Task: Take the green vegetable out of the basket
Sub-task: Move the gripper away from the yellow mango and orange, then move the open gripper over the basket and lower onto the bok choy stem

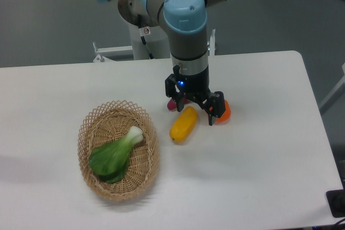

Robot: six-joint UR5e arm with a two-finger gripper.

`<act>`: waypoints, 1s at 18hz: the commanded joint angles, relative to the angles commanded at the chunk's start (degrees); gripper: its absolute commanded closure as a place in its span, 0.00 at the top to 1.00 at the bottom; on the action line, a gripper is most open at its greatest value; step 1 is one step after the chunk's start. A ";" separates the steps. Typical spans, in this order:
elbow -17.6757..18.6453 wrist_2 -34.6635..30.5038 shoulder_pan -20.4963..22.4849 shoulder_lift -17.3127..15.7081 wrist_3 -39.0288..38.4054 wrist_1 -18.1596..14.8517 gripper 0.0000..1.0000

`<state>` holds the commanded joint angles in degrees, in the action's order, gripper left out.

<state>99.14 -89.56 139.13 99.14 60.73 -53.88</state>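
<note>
1. One green vegetable, a bok choy with broad dark leaves and a pale white-green stalk (116, 154), lies flat inside the oval tan woven wicker basket (86, 133). Its stalk points up and to the right in the picture, and its leaves spread toward the basket's lower left. We judge the shallow basket keeps it from sliding on the white worktop (259, 154).
2. Our black two-finger tool (195, 112) hangs from the grey-and-blue arm, pointing down at a slight tilt over the worktop, well apart from the basket and to its right in the picture. Its fingers stand spread and hold nothing.
3. A yellow oblong fruit (183, 124) lies on the worktop just below the tool, between the tool and the basket. An orange rounded item (225, 112) and a small pink-red item (171, 104) sit partly hidden behind the fingers; we cannot tell what they are.
4. We judge the pick has not begun: the tool must cross over the yellow fruit to reach the basket, and the thick stalk looks a firmer hold than the soft leaves.
</note>
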 joint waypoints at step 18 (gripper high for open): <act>3.16 1.84 -7.73 2.20 -17.04 4.75 1.00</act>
<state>102.30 -87.72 131.40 101.34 43.69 -49.13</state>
